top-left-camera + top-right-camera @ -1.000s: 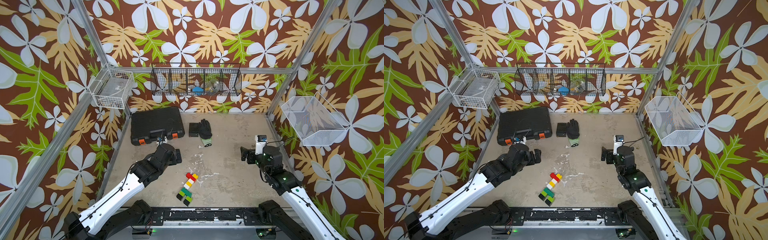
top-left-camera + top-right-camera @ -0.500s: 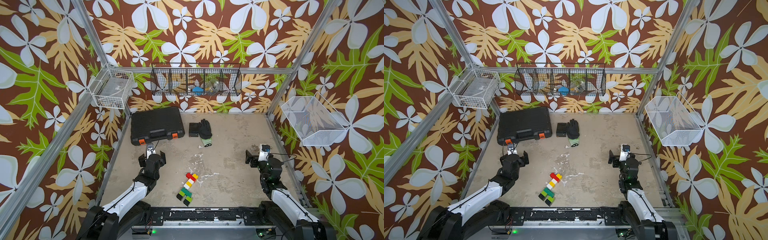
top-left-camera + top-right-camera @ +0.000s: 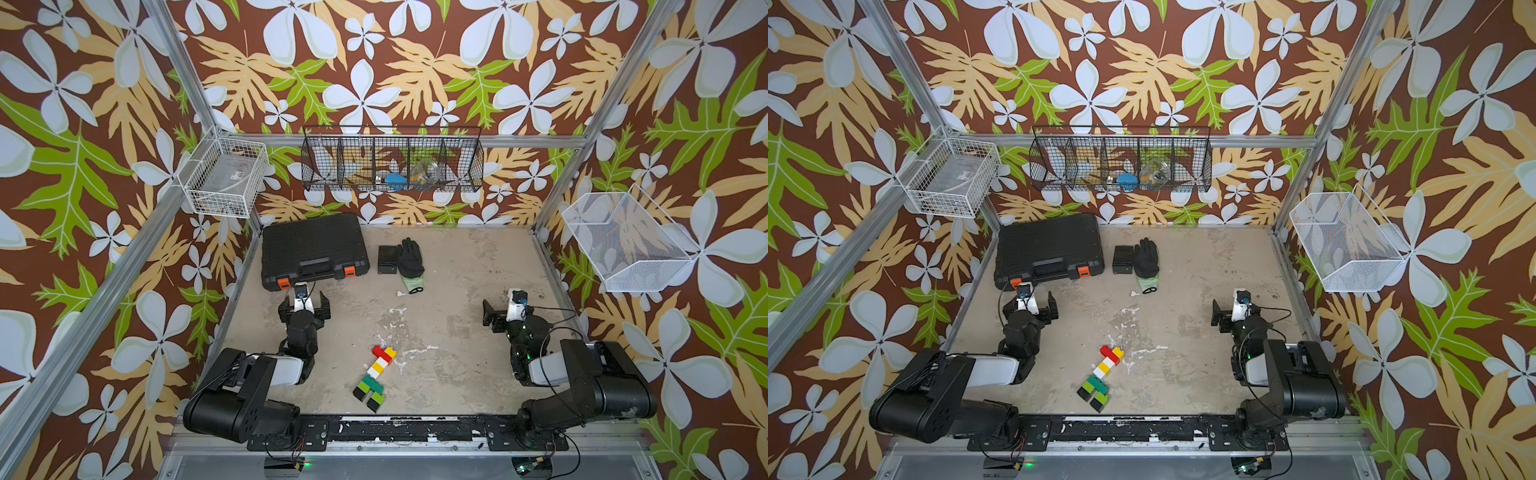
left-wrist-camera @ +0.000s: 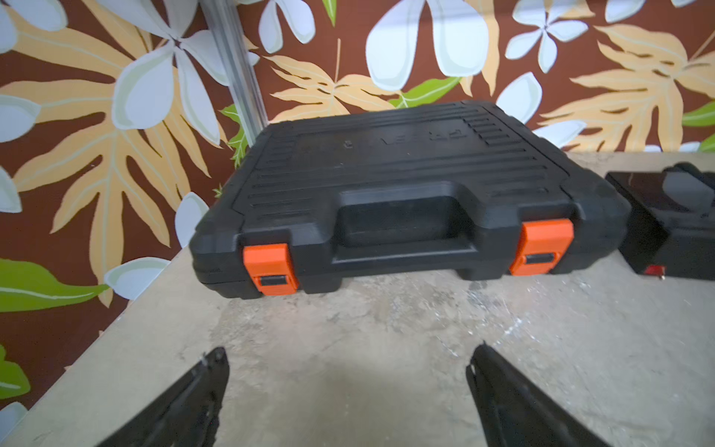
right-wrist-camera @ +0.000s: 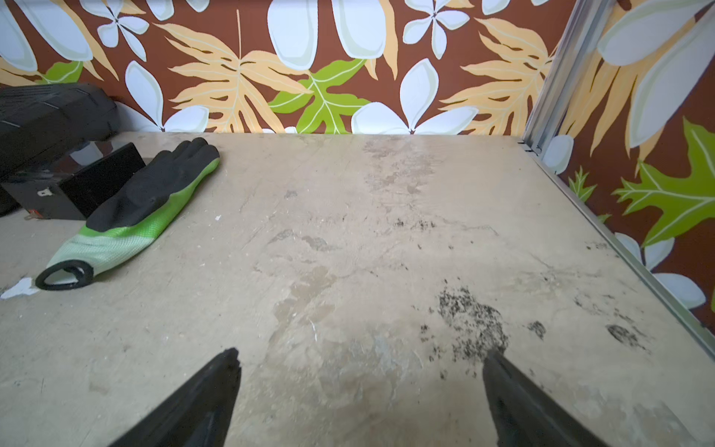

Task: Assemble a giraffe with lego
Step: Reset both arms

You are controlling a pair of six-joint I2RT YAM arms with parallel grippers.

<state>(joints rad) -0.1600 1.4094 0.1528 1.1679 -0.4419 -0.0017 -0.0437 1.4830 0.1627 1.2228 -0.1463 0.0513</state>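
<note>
The giraffe [image 3: 375,378] [image 3: 1101,378] lies flat on the table near the front rail in both top views, built of joined lego. Its red and yellow head points away from the rail, and its black and lime legs are nearest the rail. My left gripper [image 3: 304,300] [image 3: 1030,306] rests low to the giraffe's left, open and empty, facing the black case. In the left wrist view, only bare table shows between the fingers of the left gripper [image 4: 349,352]. My right gripper [image 3: 508,309] [image 3: 1235,311] [image 5: 362,355] sits to the giraffe's right, also open and empty.
A black tool case [image 3: 313,253] [image 4: 402,201] with orange latches stands at the back left. Beside it are a small black box [image 3: 388,259] and a black-and-green glove [image 3: 411,264] [image 5: 135,209]. Wire baskets [image 3: 392,160] [image 3: 226,176] [image 3: 623,245] hang on the walls.
Both arms have folded back and down toward the front rail, with the grippers now low over the table. Both stayed open. The giraffe has not moved.
</note>
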